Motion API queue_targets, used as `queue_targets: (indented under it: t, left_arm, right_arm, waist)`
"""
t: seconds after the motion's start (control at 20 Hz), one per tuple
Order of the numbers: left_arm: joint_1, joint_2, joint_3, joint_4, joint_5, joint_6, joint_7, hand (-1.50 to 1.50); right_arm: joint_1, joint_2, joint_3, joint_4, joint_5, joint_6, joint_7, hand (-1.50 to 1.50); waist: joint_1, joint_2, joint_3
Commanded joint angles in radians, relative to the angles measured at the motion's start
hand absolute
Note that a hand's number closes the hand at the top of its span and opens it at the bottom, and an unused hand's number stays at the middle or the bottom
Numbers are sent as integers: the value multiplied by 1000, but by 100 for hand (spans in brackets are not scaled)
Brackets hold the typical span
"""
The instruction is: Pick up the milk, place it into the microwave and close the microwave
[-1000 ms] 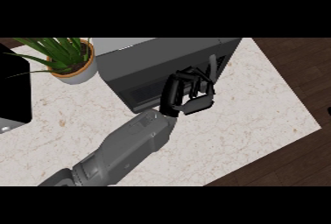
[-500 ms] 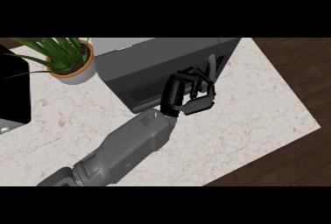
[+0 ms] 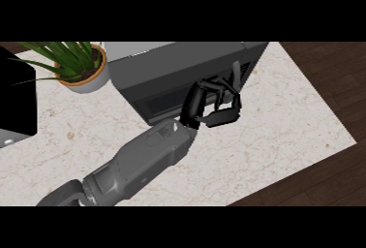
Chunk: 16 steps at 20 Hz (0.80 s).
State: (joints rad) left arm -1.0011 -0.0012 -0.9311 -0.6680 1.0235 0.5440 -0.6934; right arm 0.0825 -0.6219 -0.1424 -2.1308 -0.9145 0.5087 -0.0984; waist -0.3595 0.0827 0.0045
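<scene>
The dark grey microwave (image 3: 178,68) stands at the back of the counter, and its door looks shut against the body. My left hand (image 3: 207,109) is against the door's front near its right end. The fingers (image 3: 199,97) are relaxed and half bent, the thumb (image 3: 223,117) points right, and nothing is between them. No milk shows anywhere on the counter; the microwave's inside is hidden. My right hand does not appear in the head view.
A potted green plant (image 3: 75,65) stands left of the microwave. A black appliance (image 3: 16,101) sits at the far left edge. The pale marble counter (image 3: 286,126) ends at the right and lower right over a dark wood floor (image 3: 336,72).
</scene>
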Motion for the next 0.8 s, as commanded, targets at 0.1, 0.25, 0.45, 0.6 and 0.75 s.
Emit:
queue_targets:
  t: [0.1, 0.25, 0.45, 0.6, 0.75]
  left_arm:
    - [7, 1, 19, 125, 48, 46, 57, 150]
    - [17, 1, 22, 142, 69, 83, 65, 150]
    - [44, 1, 15, 133, 106, 59, 64, 150]
    - [50, 1, 2, 133, 121, 43, 60, -150]
    - [52, 1, -8, 143, 128, 46, 46, -150]
  right_arm:
    - [4, -18, -22, -16, -29, 5, 7, -150]
    - [13, -26, -44, -21, -33, -4, 10, -150]
    - [37, -34, -53, -37, -53, 1, 19, -150]
    - [60, -29, -55, -47, -54, -12, 27, -150]
    - [75, -43, -77, -61, -63, -18, 37, -150]
  waist:
    - [31, 2, -3]
    - [48, -2, -4]
    - [69, -3, -6]
    - [82, -6, -6]
    - [86, -12, -6]
